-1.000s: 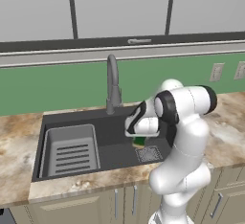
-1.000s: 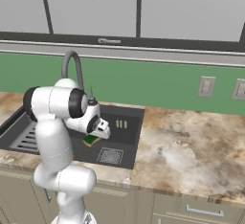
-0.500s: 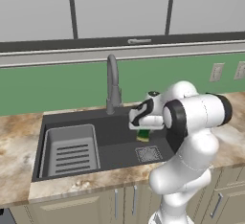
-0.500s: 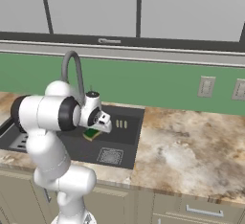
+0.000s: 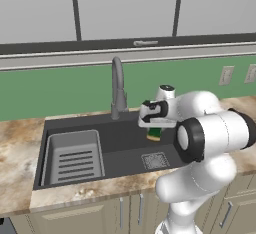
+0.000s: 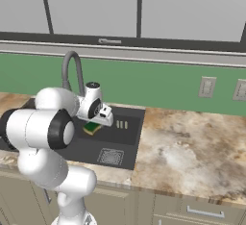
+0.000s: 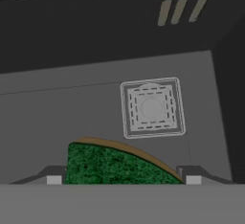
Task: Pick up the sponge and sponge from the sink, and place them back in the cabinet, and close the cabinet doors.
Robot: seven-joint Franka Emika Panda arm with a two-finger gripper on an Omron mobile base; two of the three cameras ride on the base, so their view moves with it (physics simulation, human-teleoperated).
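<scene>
In the hand view, a sponge (image 7: 115, 165) sits right between the two finger tips (image 7: 53, 176), its dark green scrub face toward the camera and a thin yellow edge curving along its top; its lower part is hidden behind the grey body of the hand, so the full shape stays unknown. The tips stand at its two sides, and the hand (image 7: 123, 180) appears clamped on the sponge, though the contact itself is hard to make out. In the left base view the hand (image 5: 154, 128) hangs over the sink (image 5: 130, 148), with the sponge (image 5: 154, 134) showing as a small green and yellow block under it, clear of the basin floor; the fingers themselves are hidden behind the white wrist. The right base view shows the same sponge (image 6: 92, 128) tucked under the hand (image 6: 98, 122), partly covered by it. Below lies the square drain grate (image 7: 152, 107), and to the left side of the basin the ribbed rack insert (image 5: 75, 155). Farther back rises the gooseneck faucet (image 5: 118, 90), its base partly hidden in the right base view by the arm. The marbled tabletop (image 6: 192, 147) runs off to the right.
</scene>
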